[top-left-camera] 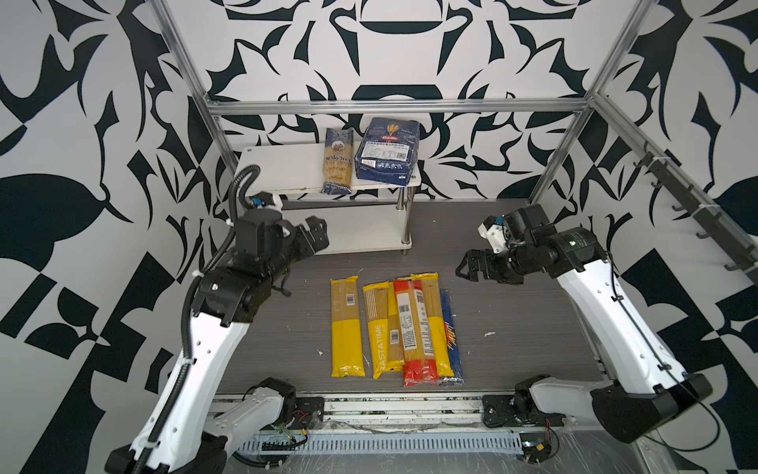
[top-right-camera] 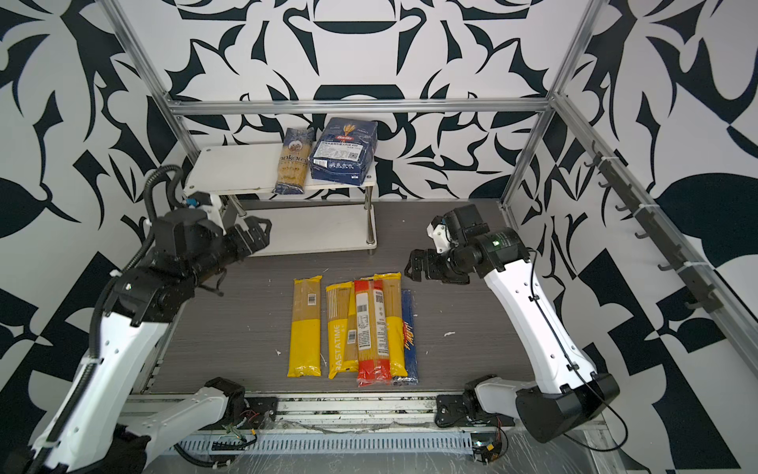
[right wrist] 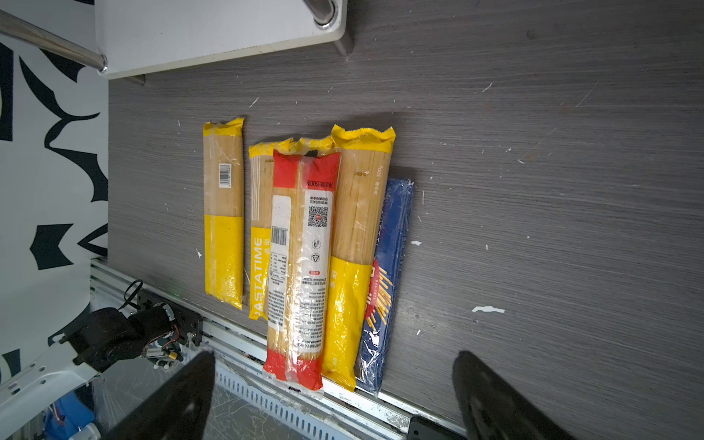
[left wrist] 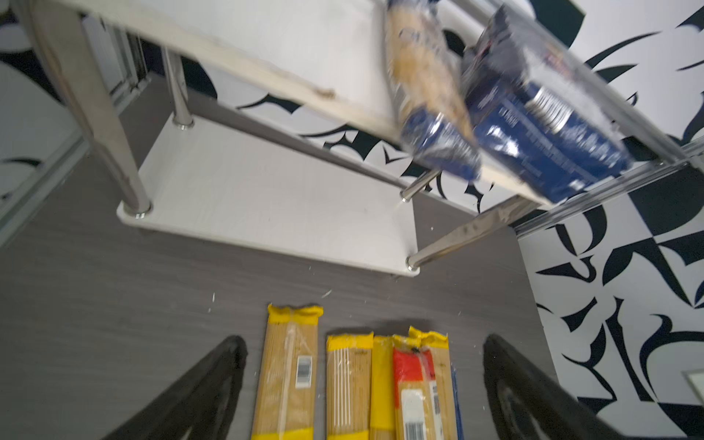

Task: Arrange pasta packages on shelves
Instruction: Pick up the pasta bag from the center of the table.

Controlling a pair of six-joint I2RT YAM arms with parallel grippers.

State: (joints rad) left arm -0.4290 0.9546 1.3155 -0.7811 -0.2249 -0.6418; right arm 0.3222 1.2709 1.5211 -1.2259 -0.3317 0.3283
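Note:
The shelves [top-left-camera: 283,168] stand at the back of the table. On the top board lie a narrow blue-ended pasta bag [top-left-camera: 338,162] and a wide dark-blue Barilla bag [top-left-camera: 387,149]; the lower board [left wrist: 266,198] is bare. On the table a yellow pack [top-left-camera: 346,328] lies alone. Beside it, overlapping, are a yellow Pastatime pack [top-left-camera: 379,328], a red pack [right wrist: 301,266], another yellow pack [right wrist: 358,228] and a dark-blue pack [right wrist: 388,285]. My left gripper [top-left-camera: 320,236] hangs open and empty before the lower board's left end. My right gripper [top-left-camera: 465,269] is open and empty, right of the packs' far ends.
Aluminium frame bars [top-left-camera: 393,106] run above and beside the shelves. A rail with dark hooks [top-left-camera: 693,205] lines the right wall. A slotted cable tray [top-left-camera: 385,445] and both arm bases sit along the front edge. White scraps [top-left-camera: 489,333] dot the grey tabletop.

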